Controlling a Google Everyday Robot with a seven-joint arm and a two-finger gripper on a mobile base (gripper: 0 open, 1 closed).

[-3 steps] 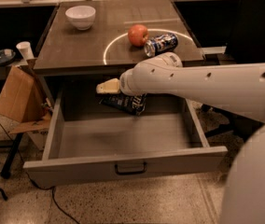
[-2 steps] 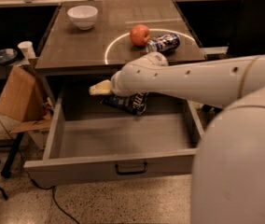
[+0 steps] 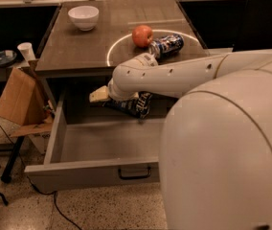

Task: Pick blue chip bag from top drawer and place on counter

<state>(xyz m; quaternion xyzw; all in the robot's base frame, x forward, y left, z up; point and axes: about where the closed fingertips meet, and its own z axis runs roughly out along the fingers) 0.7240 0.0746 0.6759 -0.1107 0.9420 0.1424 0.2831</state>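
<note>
The blue chip bag, dark navy with white lettering, is at the back of the open top drawer, just under the counter's front edge. My gripper is at the end of the white arm, inside the drawer opening, right at the bag's left end and touching or overlapping it. The wrist hides the bag's upper part. The counter is grey-brown with a thin white circle marked on it.
A red apple and a blue-and-silver soda can lie inside the circle. A white bowl is at the counter's back left. A cardboard box and a paper cup stand left of the drawer. My arm's shell fills the right side.
The gripper has shifted a little left and lower in the drawer. The arm's shell now fills more of the right side. The chip bag stays at about the same spot.
</note>
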